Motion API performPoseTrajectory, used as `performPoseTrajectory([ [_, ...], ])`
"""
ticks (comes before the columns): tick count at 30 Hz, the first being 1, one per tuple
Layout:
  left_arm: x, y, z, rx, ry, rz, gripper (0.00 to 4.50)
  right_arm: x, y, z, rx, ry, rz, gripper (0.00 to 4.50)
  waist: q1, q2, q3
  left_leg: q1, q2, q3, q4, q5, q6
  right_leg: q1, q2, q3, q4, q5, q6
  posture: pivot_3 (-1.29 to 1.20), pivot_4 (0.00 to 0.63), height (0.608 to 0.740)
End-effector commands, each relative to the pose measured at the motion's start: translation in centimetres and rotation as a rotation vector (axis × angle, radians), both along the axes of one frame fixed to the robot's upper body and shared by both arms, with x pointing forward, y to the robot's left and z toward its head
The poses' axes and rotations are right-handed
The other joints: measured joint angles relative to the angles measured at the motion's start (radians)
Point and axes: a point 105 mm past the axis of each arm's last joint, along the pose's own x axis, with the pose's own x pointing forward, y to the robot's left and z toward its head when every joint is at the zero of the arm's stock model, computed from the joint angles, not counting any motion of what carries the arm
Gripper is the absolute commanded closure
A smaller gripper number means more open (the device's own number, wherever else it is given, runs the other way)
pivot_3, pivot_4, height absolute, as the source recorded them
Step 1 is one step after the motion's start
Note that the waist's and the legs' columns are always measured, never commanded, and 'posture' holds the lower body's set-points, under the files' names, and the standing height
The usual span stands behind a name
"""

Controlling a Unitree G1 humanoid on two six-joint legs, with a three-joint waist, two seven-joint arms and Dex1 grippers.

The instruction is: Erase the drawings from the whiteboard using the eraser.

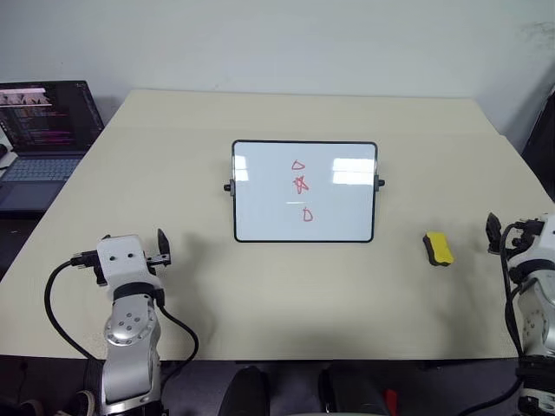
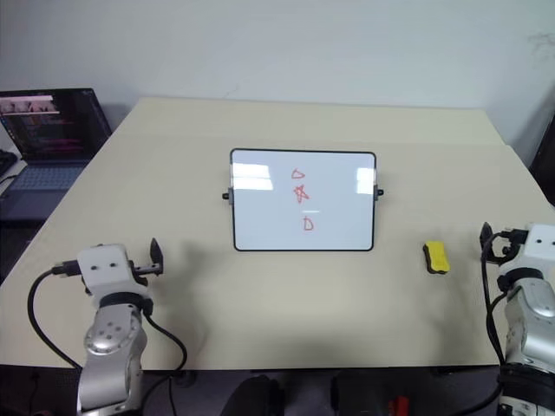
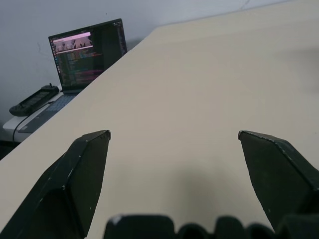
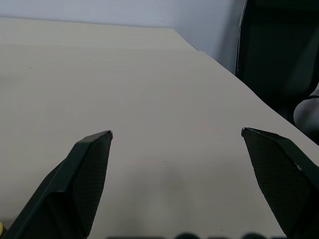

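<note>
The whiteboard [image 1: 260, 208] stands upright in the middle of the beige table [image 1: 303, 303], black-framed, with small knobs on its short sides. The drawings [image 1: 301, 184], three small red sketches, run in a column down its centre: a triangle, a star-like scribble, a D. The eraser [image 1: 438, 248], a yellow block with a black underside, lies on the table right of the board's lower corner. My left gripper [image 3: 174, 134] is open over bare table at the near left, its fingers [image 1: 162, 246] well short of the board. My right gripper [image 4: 177, 133] is open at the near right edge, fingers [image 1: 493, 232] just right of the eraser, holding nothing.
An open laptop [image 1: 43, 130] with a lit screen stands off the table's far left corner, with a dark handheld controller [image 3: 35, 99] beside it. A black chair [image 4: 279, 55] stands past the table's right edge. A white wall runs behind the table.
</note>
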Motion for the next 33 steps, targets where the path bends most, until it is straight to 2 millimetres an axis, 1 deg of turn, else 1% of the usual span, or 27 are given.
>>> performPoseTrajectory([
  [1, 0.8, 0.4, -0.3, 0.0, -0.001, 0.024, 0.0, 0.4, 0.1, 2.9, -0.047, -0.063, -0.007, 0.01, 0.0, 0.0, 0.0, 0.0, 0.0, 0.0, 0.0, 0.0, 0.0, 0.0, 0.0, 0.0, 0.0, 0.0, 0.0, 0.0, 0.15, 0.74],
  [3, 1.0, 1.2, -0.4, -0.052, -0.012, 0.103, 0.0, 0.4, 0.1, 3.2, -0.038, -0.067, -0.017, 0.01, 0.0, 0.002, 0.0, 0.001, 0.0, 0.0, 0.0, 0.0, 0.0, 0.0, 0.0, 0.0, 0.0, 0.0, 0.0, 0.0, 0.15, 0.74],
  [5, 1.5, 0.5, 0.4, -0.044, -0.035, 0.049, 0.0, 0.1, 0.5, 3.9, -0.044, -0.085, 0.0, 0.01, 0.0, 0.001, 0.0, 0.0, 0.0, 0.0, 0.0, 0.0, 0.0, 0.0, 0.0, 0.0, 0.0, 0.0, 0.0, 0.0, 0.15, 0.74],
  [7, 1.9, -0.3, 1.3, 0.012, -0.054, -0.026, 0.0, -0.3, 0.8, 4.5, -0.042, -0.103, 0.013, 0.01, 0.0, 0.001, 0.0, -0.001, 0.0, 0.0, 0.0, 0.0, 0.0, 0.0, 0.0, 0.0, 0.0, 0.0, 0.0, 0.0, 0.15, 0.74],
  [9, 2.0, 0.1, 2.3, 0.024, -0.078, -0.039, 0.0, -0.6, 1.1, 4.7, -0.015, -0.114, 0.025, 0.01, 0.0, 0.001, 0.0, -0.002, 0.0, 0.0, 0.0, 0.0, 0.0, -0.001, 0.0, 0.0, 0.0, 0.0, 0.0, 0.0, 0.15, 0.74],
  [12, 2.1, 1.0, 4.1, 0.026, -0.123, -0.059, 0.0, -0.4, 2.5, 4.8, 0.021, -0.128, 0.089, 0.01, 0.0, 0.001, 0.0, -0.002, 0.0, -0.001, 0.0, 0.0, 0.0, -0.001, 0.0, -0.001, -0.001, 0.0, 0.001, 0.0, 0.15, 0.74],
  [13, 2.4, 1.0, 5.0, 0.031, -0.144, -0.097, 0.0, -0.2, 2.8, 4.9, 0.027, -0.131, 0.107, 0.01, 0.0, 0.001, 0.0, -0.002, 0.0, -0.001, 0.0, 0.0, 0.0, -0.001, 0.0, 0.0, -0.001, 0.0, 0.001, 0.0, 0.15, 0.74],
  [15, 3.1, 0.3, 7.2, 0.031, -0.196, -0.235, 0.0, 0.1, 3.6, 5.4, 0.052, -0.145, 0.144, 0.01, 0.0, 0.002, 0.0, -0.002, 0.0, -0.001, 0.0, 0.0, 0.0, -0.001, 0.0, -0.001, 0.0, 0.0, 0.001, 0.0, 0.15, 0.74],
  [16, 3.7, -1.0, 8.5, 0.037, -0.216, -0.355, 0.0, 0.1, 3.8, 5.4, 0.062, -0.133, 0.156, 0.01, 0.0, 0.002, 0.0, -0.001, 0.0, -0.001, 0.0, 0.0, 0.0, -0.001, 0.0, -0.001, 0.0, 0.0, 0.0, 0.0, 0.15, 0.74],
  [18, 4.5, -2.8, 10.4, 0.02, -0.23, -0.536, 0.0, -0.3, 4.7, 5.3, 0.073, -0.093, 0.187, 0.01, 0.004, 0.002, 0.0, -0.001, 0.0, -0.001, 0.0, 0.0, 0.0, -0.001, 0.0, -0.001, 0.0, 0.0, 0.0, 0.0, 0.15, 0.74],
  [19, 4.7, -4.6, 11.2, 0.032, -0.22, -0.661, 0.0, -0.7, 5.1, 5.3, 0.072, -0.069, 0.212, 0.01, 0.008, 0.002, 0.0, -0.002, 0.0, -0.001, 0.0, 0.0, 0.0, -0.001, 0.0, -0.002, 0.0, 0.0, 0.0, 0.0, 0.15, 0.74],
  [20, 4.9, -6.1, 11.6, 0.043, -0.2, -0.764, 0.0, -1.0, 5.3, 4.9, 0.057, -0.025, 0.216, 0.01, 0.009, 0.002, 0.0, -0.002, 0.0, -0.002, 0.0, 0.0, 0.0, -0.001, 0.0, -0.002, 0.0, 0.0, 0.0, 0.0, 0.15, 0.74],
  [22, 5.1, -8.4, 11.8, 0.047, -0.147, -0.954, 0.0, -1.5, 6.7, 4.4, 0.085, 0.019, 0.253, 0.01, 0.013, 0.003, 0.0, -0.003, -0.002, -0.002, 0.0, 0.0, 0.0, 0.0, 0.0, -0.002, -0.001, -0.001, 0.001, 0.0, 0.15, 0.74],
  [23, 4.9, -9.8, 11.9, 0.046, -0.12, -1.052, 0.0, -1.7, 7.2, 3.7, 0.108, 0.077, 0.258, 0.01, 0.013, 0.003, 0.0, -0.003, -0.001, -0.001, 0.0, 0.0, -0.001, 0.0, 0.0, -0.001, -0.001, -0.001, 0.001, 0.0, 0.15, 0.74],
  [25, 4.2, -11.6, 11.9, 0.057, -0.066, -1.204, 0.0, -2.1, 8.8, 2.8, 0.156, 0.127, 0.301, 0.01, 0.01, 0.002, 0.0, -0.003, -0.001, -0.001, 0.0, 0.0, -0.001, -0.001, 0.0, -0.001, -0.002, -0.001, 0.002, 0.0, 0.15, 0.74],
  [27, 3.2, -13.4, 11.5, 0.096, -0.003, -1.355, 0.0, -2.4, 9.5, 2.0, 0.157, 0.17, 0.316, 0.01, 0.001, 0.003, 0.001, -0.003, 0.0, -0.001, 0.0, 0.0, -0.001, -0.001, 0.0, -0.001, -0.002, -0.001, 0.002, 0.0, 0.15, 0.74],
  [30, 2.3, -15.1, 10.9, 0.139, 0.06, -1.495, 0.0, -2.6, 10.0, 1.4, 0.136, 0.204, 0.297, 0.01, -0.004, 0.005, 0.002, -0.003, 0.0, -0.002, 0.0, 0.0, -0.001, -0.001, 0.001, -0.001, -0.001, -0.002, 0.001, 0.0, 0.15, 0.74],
  [33, 1.9, -17.0, 10.5, 0.132, 0.099, -1.594, 0.0, -2.6, 10.5, 1.4, 0.114, 0.2, 0.291, 0.01, -0.003, 0.005, 0.002, -0.003, 0.0, -0.002, 0.0, 0.0, -0.001, -0.001, 0.002, -0.001, -0.001, -0.002, 0.002, 0.0, 0.15, 0.74],
])
